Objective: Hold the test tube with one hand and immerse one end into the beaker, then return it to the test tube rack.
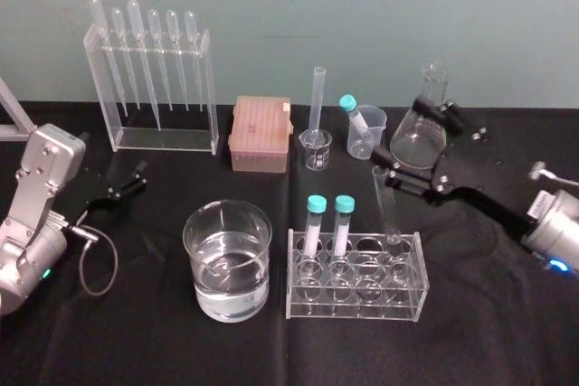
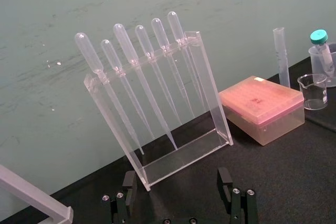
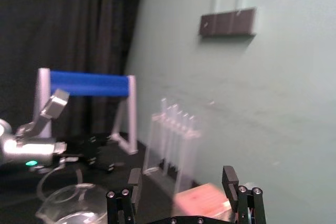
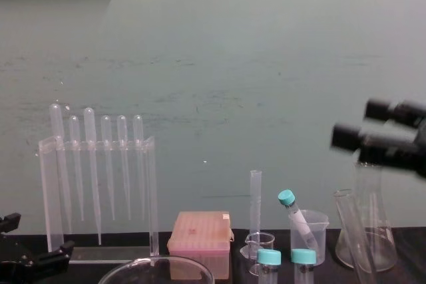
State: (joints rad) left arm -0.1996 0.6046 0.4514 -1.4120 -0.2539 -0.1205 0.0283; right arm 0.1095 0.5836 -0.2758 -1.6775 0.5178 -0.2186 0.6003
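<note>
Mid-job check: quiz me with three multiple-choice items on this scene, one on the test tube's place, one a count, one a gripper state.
1. Where in the test tube rack is the test tube? A) left end B) right end C) not in it, lying flat
2. How many teal-capped tubes stand in the rack? A) one B) two C) four
3. The right gripper is: A) open B) shut on the test tube C) shut on a capped tube

Key: 1 B, it sits in the rightmost back hole. 2 B, two teal caps show side by side. 3 A, its fingers stand wide apart with nothing between them. The left gripper is parked at the table's left.
</note>
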